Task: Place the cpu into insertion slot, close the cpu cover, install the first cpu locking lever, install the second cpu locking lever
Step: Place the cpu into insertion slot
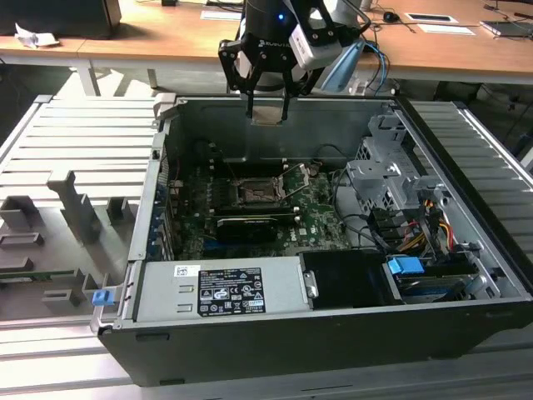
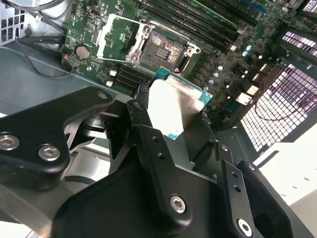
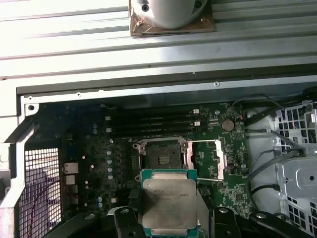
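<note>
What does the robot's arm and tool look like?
The tool is black, built from flat jointed metal links. Shiny silver screws sit in the links, seen in the second wrist view. Above it, in the exterior view, a small blue light glows on the black wrist, a pale grey box is fixed to its side, and thin cables loop beside it.

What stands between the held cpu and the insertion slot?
Nothing visible. The tool holds the cpu above the open case, and the insertion slot lies bare on the board below, with the cpu cover flipped open beside it.
</note>
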{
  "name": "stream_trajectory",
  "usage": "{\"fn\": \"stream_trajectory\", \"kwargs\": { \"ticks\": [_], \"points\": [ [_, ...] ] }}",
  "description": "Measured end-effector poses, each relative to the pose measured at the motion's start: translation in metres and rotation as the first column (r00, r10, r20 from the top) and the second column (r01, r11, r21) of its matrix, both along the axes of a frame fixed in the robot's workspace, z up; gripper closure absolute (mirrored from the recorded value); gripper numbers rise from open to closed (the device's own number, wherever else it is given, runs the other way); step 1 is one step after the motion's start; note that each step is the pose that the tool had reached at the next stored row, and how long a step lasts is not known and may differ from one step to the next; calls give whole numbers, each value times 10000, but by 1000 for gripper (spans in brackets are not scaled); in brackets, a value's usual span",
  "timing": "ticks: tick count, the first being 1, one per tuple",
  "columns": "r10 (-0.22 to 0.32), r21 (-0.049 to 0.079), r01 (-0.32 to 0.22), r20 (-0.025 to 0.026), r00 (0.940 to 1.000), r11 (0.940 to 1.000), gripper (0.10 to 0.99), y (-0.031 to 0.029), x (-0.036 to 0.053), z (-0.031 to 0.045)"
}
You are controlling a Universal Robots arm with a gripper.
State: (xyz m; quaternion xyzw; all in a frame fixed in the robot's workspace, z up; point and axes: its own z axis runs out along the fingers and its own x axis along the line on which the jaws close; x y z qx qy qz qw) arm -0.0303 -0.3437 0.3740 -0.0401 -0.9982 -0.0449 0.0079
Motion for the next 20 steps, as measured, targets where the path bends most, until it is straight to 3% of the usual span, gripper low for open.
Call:
{"fn": "stream_trajectory", "kwargs": {
  "ticks": [20],
  "points": [
    [-276,0,276,0,9996,9996,561,0,0,-3]
  ]
}}
